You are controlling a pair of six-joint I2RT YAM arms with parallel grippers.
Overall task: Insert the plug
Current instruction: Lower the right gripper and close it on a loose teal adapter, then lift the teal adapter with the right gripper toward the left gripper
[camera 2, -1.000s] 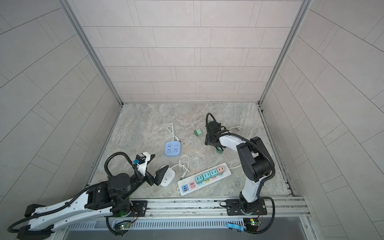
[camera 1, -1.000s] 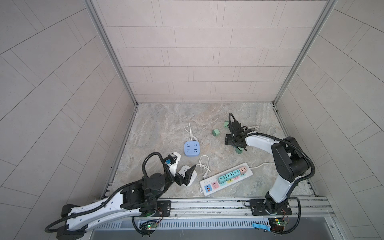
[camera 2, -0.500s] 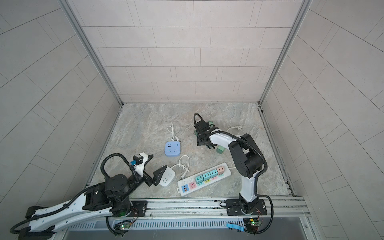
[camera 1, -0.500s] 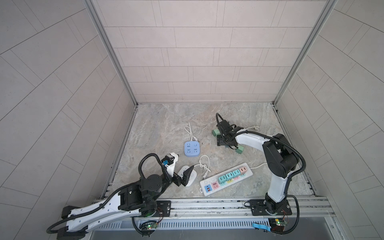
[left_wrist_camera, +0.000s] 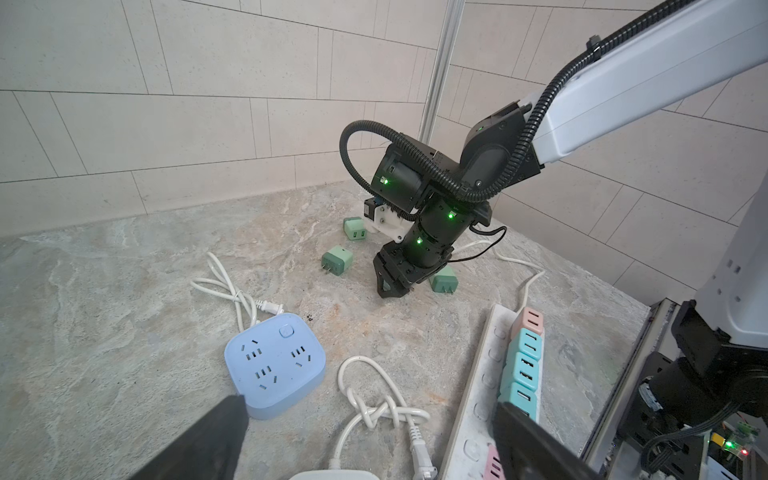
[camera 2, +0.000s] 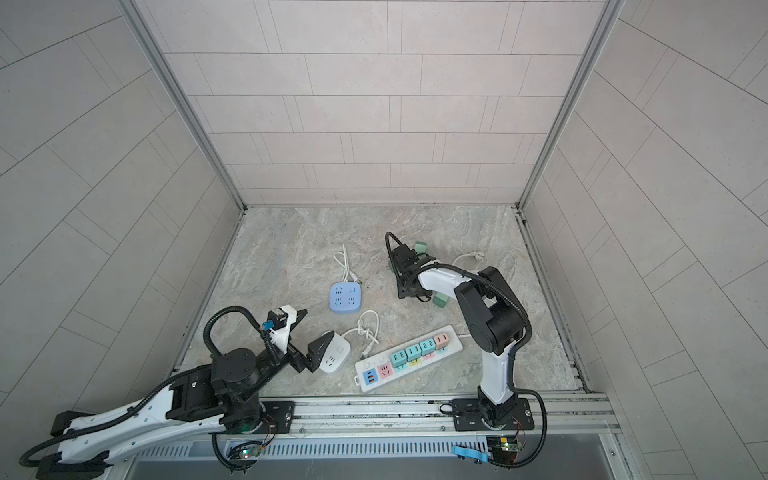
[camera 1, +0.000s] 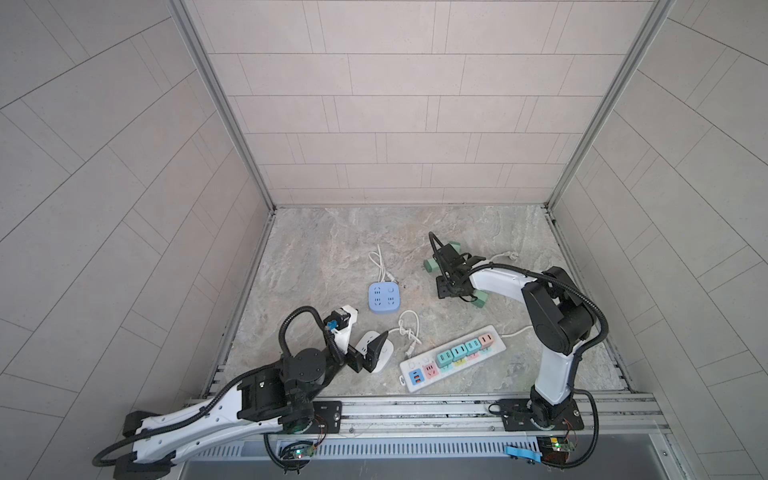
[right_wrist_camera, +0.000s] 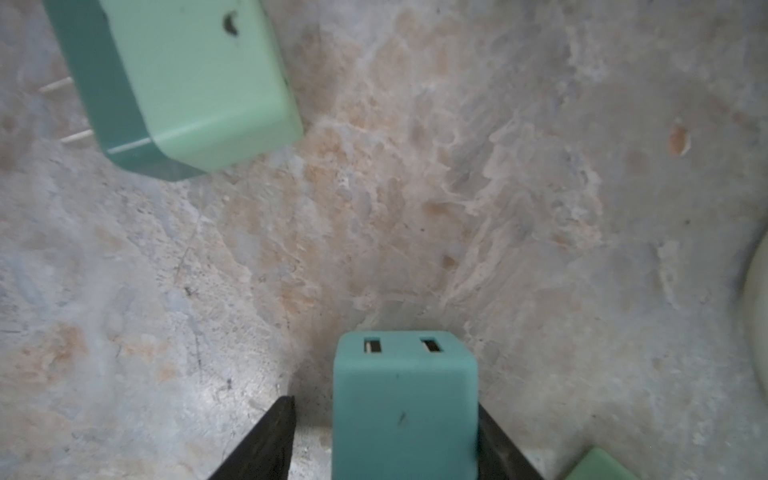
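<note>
Astride plug (right_wrist_camera: 405, 407), right end effector (left_wrist_camera: 390, 289), nose-down

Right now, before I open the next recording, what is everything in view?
Long power strip: one, white, near table edge.
Plugged-in adapters: four, three teal, one pink, in a row on the strip.
Square socket hub: one, blue, mid-table.
Rounded socket hub: one, white, left of the strip.
Cords: three, white, one per socket unit.
Loose plug adapters: four, green; three lying around the right gripper, one between its fingers.
Table: marbled grey.
Left gripper: open, over the white hub.
Right gripper: open, straddling an adapter.
</note>
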